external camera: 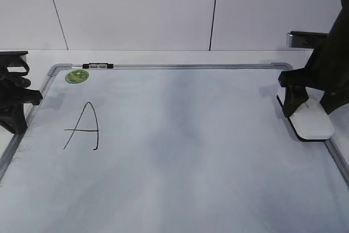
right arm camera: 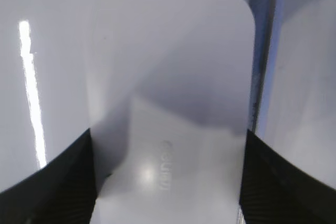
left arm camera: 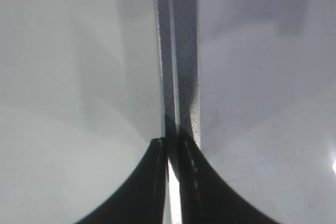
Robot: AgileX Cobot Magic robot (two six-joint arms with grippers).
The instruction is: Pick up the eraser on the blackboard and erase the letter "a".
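Note:
The white eraser (external camera: 313, 124) lies on the right edge of the blackboard (external camera: 191, 156). My right gripper (external camera: 310, 111) straddles it, one finger on each long side. In the right wrist view the eraser (right arm camera: 173, 72) fills the space between the fingers (right arm camera: 167, 140), which press its sides; faint grey lettering shows on it. My left gripper (external camera: 16, 107) hangs over the board's left frame and is shut and empty (left arm camera: 170, 142). A large capital "A" (external camera: 84, 126) is drawn at the left. No small letter "a" shows in any view.
A round green sticker (external camera: 77, 76) and a grey clip (external camera: 98, 66) sit at the board's top left. The grey metal frame (left arm camera: 181, 51) runs under my left gripper and beside the eraser (right arm camera: 262, 51). A white panelled wall stands behind the table.

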